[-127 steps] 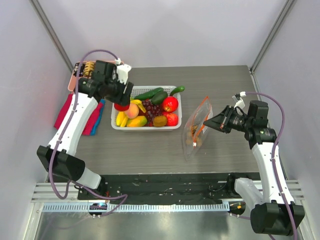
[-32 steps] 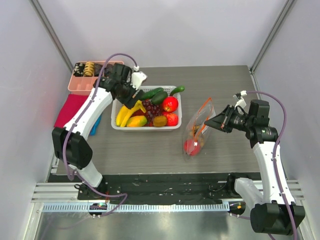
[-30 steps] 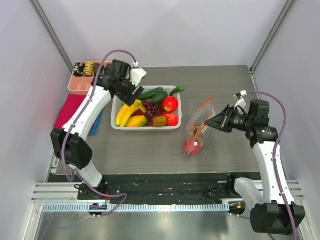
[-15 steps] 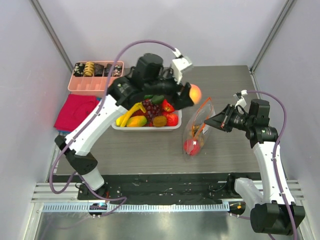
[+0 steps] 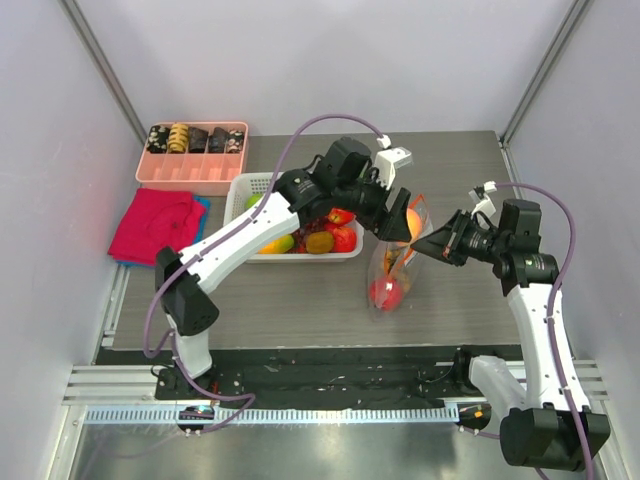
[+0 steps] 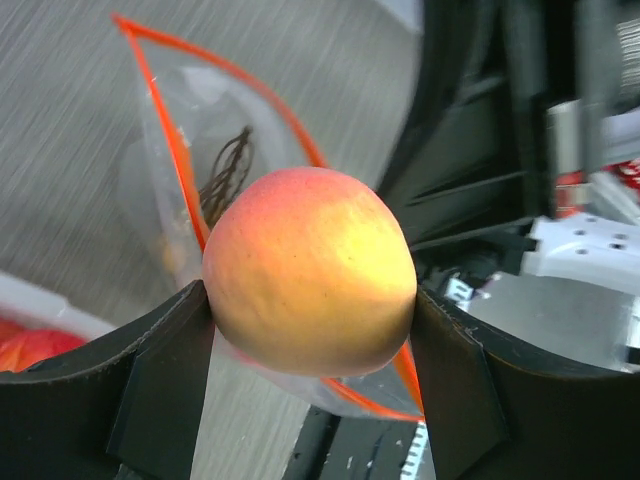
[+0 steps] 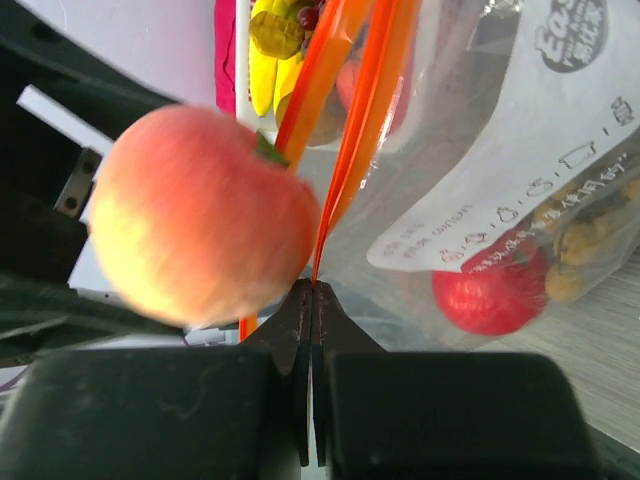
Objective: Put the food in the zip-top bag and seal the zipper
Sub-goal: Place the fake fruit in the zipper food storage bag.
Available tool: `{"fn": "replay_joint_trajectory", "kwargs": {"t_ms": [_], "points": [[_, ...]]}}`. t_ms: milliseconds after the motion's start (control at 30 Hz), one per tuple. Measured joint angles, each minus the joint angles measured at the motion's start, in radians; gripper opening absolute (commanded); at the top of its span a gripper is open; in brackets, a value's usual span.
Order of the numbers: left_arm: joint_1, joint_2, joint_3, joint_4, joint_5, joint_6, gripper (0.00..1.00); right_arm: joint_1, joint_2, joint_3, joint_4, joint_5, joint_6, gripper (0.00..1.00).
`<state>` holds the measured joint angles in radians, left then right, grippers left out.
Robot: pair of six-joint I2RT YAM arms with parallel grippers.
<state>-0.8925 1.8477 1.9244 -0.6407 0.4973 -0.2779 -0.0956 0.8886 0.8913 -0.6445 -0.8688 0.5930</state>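
My left gripper (image 5: 402, 218) is shut on the peach (image 5: 412, 219), holding it right over the open mouth of the clear zip-top bag (image 5: 392, 270). In the left wrist view the peach (image 6: 310, 270) sits between my two fingers above the orange-red zipper (image 6: 170, 150). My right gripper (image 5: 440, 245) is shut on the bag's far edge, pinching the zipper (image 7: 345, 170) and holding the pouch upright. A red round fruit (image 5: 385, 291) and the tan berry bunch (image 7: 590, 250) lie inside the bag. Bananas (image 5: 270, 243) stay in the basket.
The white lattice basket (image 5: 242, 188) holds more fruit and vegetables at centre left. A pink divided tray (image 5: 195, 165) with small rolls stands at the back left. A red cloth (image 5: 155, 225) lies at the left edge.
My left arm picked the peach from the basket and swung right, bringing it down to the bag's mouth. A red fruit was dropped into the bag earlier. My right arm has stayed still.
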Motion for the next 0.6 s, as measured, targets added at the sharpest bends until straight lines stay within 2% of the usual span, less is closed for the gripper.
{"fn": "replay_joint_trajectory", "kwargs": {"t_ms": [67, 133, 200, 233, 333, 500, 600], "points": [[0.001, -0.006, -0.023, -0.011, -0.042, 0.014, 0.46, 0.002, -0.006, 0.000, -0.009, -0.006, -0.007, 0.01], [-0.001, -0.007, -0.047, -0.039, -0.080, 0.037, 0.51, 0.003, -0.015, 0.000, -0.008, -0.014, -0.012, 0.01], [-0.005, -0.007, -0.061, -0.090, -0.113, 0.066, 0.63, 0.003, -0.026, 0.001, -0.008, -0.022, -0.016, 0.01], [-0.009, -0.007, -0.060, -0.122, -0.130, 0.090, 0.76, 0.003, -0.029, 0.001, -0.008, -0.025, -0.018, 0.01], [-0.018, -0.007, -0.035, -0.200, -0.156, 0.162, 1.00, 0.003, -0.029, 0.001, -0.008, -0.028, -0.021, 0.01], [-0.019, -0.051, -0.028, -0.267, -0.158, 0.276, 1.00, 0.003, -0.029, 0.001, -0.008, -0.028, -0.030, 0.01], [0.015, -0.163, -0.093, -0.262, -0.137, 0.295, 1.00, 0.003, -0.029, 0.001, -0.008, -0.028, -0.036, 0.01]]}}
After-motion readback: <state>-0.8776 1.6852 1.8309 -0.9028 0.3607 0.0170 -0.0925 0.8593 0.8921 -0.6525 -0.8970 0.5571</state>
